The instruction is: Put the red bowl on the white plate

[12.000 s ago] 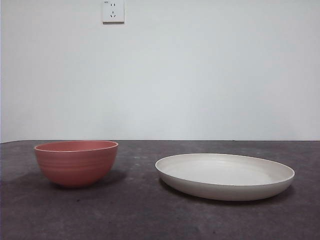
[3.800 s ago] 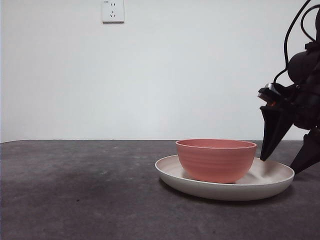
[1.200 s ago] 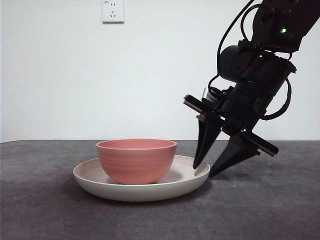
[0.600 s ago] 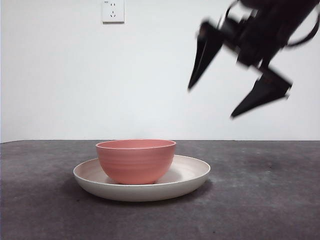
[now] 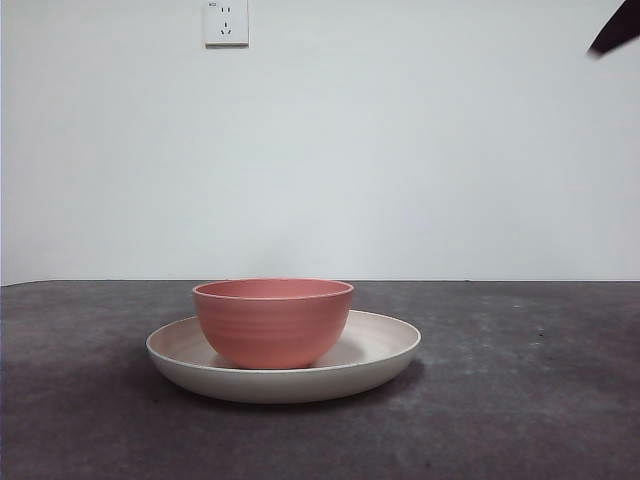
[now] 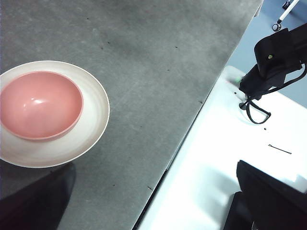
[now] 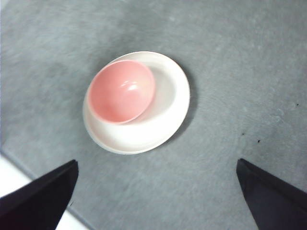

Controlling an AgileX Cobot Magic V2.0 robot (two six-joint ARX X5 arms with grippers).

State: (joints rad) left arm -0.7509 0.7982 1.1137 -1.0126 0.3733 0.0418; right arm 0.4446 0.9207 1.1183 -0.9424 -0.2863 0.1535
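1. Two grippers are clear of the work. The right gripper (image 7: 156,201) hangs high above the dishes with its jaws spread wide and nothing between them; in the front view only a black tip (image 5: 617,28) shows at a top corner.
2. The left gripper (image 6: 153,201) is also aloft and off to one side, over the table edge, jaws spread and empty.
3. Below them, the red bowl (image 5: 272,322) stands upright inside the white plate (image 5: 385,355), resting on its floor and set off-centre, close to one side of the rim.
4. Judged from that, the placing looks complete.
5. The bowl looks stiff, light and matte, so probably not slippery; its faint ridges should help. A pinch across the rim wall seems the natural hold.
6. The plate sits on the dark table (image 5: 520,400).
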